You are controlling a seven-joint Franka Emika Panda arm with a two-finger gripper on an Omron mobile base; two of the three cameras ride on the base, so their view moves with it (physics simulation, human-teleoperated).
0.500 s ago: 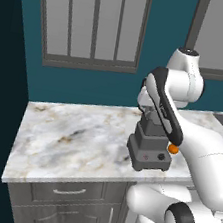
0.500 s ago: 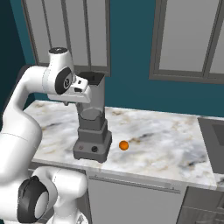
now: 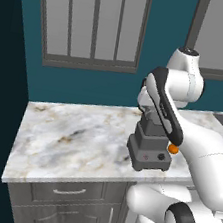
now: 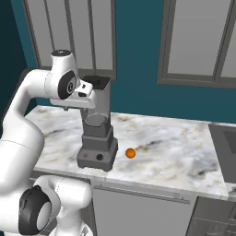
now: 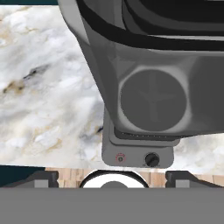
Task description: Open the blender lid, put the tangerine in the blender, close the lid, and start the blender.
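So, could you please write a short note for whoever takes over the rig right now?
Tool: open, holding nothing, poised in front of the blender's pitcher, near its upper part.
Blender: near the front edge of the marble counter, knob facing forward.
Blender lid: seems to sit at the pitcher top; whether it is fully on is hard to tell.
Tangerine: on the counter beside the blender base, not touching it.
Done: approach only.
Left: open the lid, put the tangerine in, close the lid, start the blender.
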